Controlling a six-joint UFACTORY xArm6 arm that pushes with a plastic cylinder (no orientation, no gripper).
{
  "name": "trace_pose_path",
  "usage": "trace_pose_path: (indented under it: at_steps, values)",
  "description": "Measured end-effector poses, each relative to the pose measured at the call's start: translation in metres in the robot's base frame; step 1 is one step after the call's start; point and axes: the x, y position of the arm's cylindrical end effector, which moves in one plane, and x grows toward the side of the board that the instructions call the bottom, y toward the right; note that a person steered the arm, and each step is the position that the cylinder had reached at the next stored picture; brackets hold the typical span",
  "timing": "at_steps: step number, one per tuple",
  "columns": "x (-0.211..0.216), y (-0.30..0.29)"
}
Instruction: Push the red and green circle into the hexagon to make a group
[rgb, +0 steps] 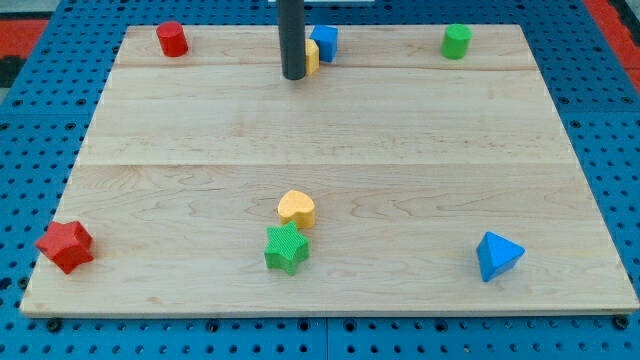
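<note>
The red circle block (172, 39) stands near the board's top left corner. The green circle block (457, 41) stands near the top right. A yellow block (312, 56), the hexagon as far as I can tell, sits at top centre, mostly hidden behind my rod, touching a blue block (324, 42) on its right. My tip (293, 75) rests on the board just left of and touching or nearly touching the yellow block. The red circle is far to the tip's left, the green circle far to its right.
A yellow heart (297, 208) and a green star (287, 248) sit together at bottom centre. A red star (66, 246) is at the bottom left corner. A blue triangle (497, 256) is at the bottom right. The wooden board (330, 130) lies on a blue pegboard.
</note>
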Motion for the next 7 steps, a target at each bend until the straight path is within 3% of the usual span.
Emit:
trace_pose_path:
  at_steps: [1, 2, 3, 5, 6, 7]
  values:
    - [0.015, -0.104]
    - [-0.006, -0.206]
    - [-0.033, -0.235]
    - [-0.097, -0.154]
    - [-0.096, -0.076]
    - [-0.084, -0.04]
